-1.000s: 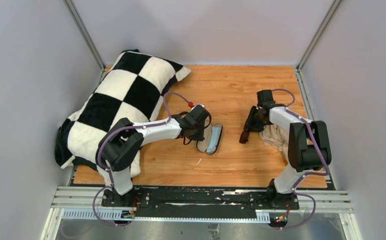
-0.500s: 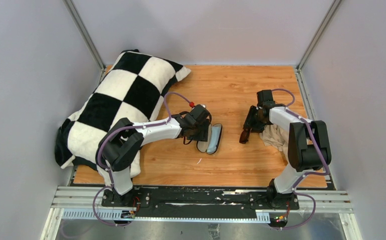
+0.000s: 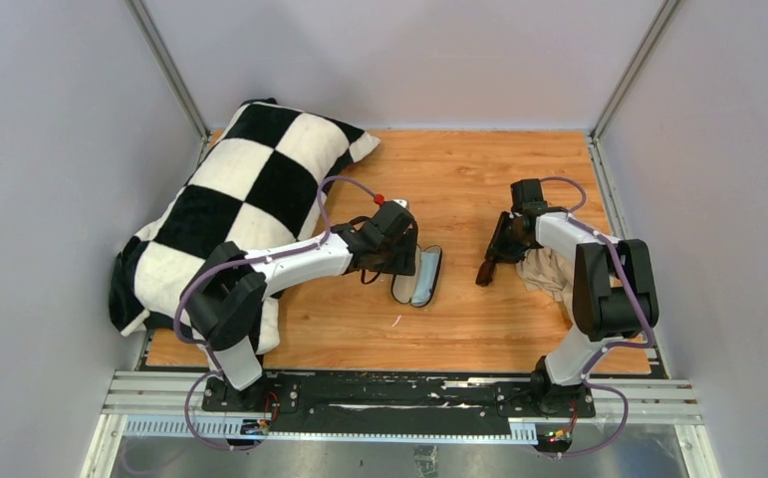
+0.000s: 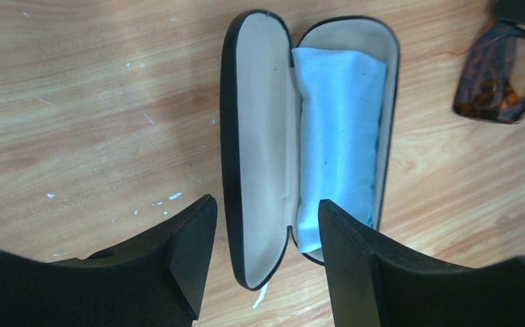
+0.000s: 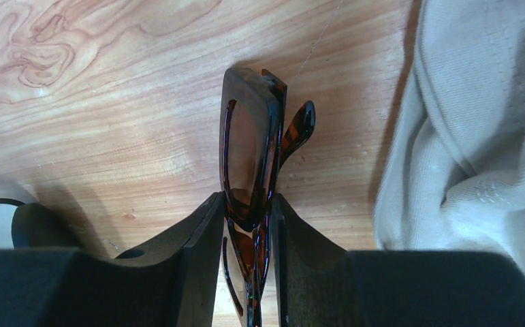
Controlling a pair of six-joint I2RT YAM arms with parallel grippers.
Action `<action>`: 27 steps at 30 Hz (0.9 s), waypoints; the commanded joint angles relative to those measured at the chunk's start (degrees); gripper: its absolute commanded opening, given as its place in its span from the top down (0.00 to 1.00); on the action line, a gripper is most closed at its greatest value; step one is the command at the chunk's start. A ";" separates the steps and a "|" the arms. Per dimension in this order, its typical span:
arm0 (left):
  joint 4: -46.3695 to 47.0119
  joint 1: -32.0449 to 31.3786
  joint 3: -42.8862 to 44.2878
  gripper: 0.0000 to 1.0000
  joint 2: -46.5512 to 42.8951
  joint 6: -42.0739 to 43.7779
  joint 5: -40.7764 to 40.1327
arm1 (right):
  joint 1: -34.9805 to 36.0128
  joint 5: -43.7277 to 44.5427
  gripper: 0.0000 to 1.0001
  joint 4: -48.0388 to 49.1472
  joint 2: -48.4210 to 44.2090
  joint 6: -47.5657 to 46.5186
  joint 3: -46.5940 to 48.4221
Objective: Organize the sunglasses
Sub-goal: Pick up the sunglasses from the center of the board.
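2 right jaws tight on sunglasses (image 5: 247, 160)

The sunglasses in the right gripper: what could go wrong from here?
1. The right gripper clamps the sunglasses at the bridge only, so they may swing or slip.
2. The left gripper hangs open over the case, so the arms might collide there.
3. The blue cloth fills one half of the case; the sunglasses could sit too high.
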 commanded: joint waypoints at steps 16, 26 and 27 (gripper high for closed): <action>-5.02 -0.10 1.91 0.38 -6.04 1.94 -7.68 | 0.94 -4.53 0.72 -4.66 -11.30 -1.59 -2.58; -0.89 7.83 -5.08 0.38 -7.77 1.05 -2.90 | 12.23 -3.32 0.68 -8.15 -19.98 4.31 -2.15; -0.97 8.06 -5.17 0.38 -7.52 1.21 -2.95 | 14.32 -2.76 0.68 -8.16 -20.02 5.44 -1.61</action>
